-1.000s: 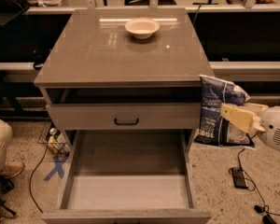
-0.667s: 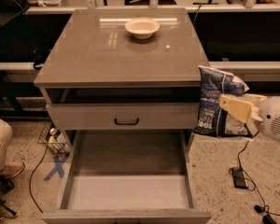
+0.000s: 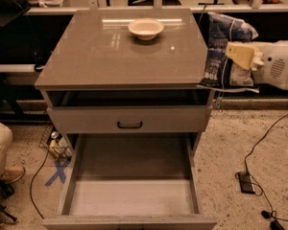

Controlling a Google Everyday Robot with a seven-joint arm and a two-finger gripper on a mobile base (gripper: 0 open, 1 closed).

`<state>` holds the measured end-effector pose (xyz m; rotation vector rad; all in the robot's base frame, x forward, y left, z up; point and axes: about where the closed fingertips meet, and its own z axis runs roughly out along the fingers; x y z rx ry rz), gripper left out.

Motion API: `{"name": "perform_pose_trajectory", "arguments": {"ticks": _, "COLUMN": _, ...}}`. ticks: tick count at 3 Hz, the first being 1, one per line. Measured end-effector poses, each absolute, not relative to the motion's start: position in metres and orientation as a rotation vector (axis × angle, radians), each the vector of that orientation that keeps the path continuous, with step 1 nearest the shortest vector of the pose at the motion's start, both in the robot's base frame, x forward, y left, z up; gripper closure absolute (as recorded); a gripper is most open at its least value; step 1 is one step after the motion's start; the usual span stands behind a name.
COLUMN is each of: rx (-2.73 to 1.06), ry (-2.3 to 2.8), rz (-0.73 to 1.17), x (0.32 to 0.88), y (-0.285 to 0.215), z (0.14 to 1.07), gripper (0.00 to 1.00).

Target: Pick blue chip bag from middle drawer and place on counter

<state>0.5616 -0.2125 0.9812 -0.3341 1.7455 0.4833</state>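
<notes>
Gripper (image 3: 241, 55) reaches in from the right edge of the frame, higher than the countertop, on a white arm. Its pale yellow finger (image 3: 239, 53) is pressed flat against the front of the blue chip bag (image 3: 222, 37), so the pincer is clamped on the bag. The bag hangs upright in the upper right of the frame, clear of the floor. Its lower left corner overlaps the right edge of the counter (image 3: 110, 56); whether it touches the slab cannot be told.

A white bowl (image 3: 145, 28) stands at the back centre of the counter, well apart from the bag. Below the slab is a shut drawer front with a black handle (image 3: 129, 125). Under that, in the lower centre, the middle drawer (image 3: 132, 198) is pulled fully out, showing its plain grey floor.

On the speckled floor at lower right lie a black adapter (image 3: 246, 182) and cables. A blue tape cross (image 3: 57, 170) marks the floor at lower left.
</notes>
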Motion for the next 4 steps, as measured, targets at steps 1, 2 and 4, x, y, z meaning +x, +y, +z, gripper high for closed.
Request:
{"name": "perform_pose_trajectory", "arguments": {"ticks": 1, "rx": -0.33, "ry": 1.761, "rz": 0.433, "x": 0.596, "y": -0.197, "z": 0.999, "gripper": 1.0}}
{"name": "perform_pose_trajectory", "arguments": {"ticks": 2, "rx": -0.341, "ry": 1.811, "rz": 0.408, "x": 0.629, "y": -0.179, "z": 0.998, "gripper": 1.0}}
{"name": "perform_pose_trajectory", "arguments": {"ticks": 4, "rx": -0.4, "ry": 1.936, "rz": 0.441, "x": 0.681, "y": -0.133, "z": 0.964, "gripper": 1.0}}
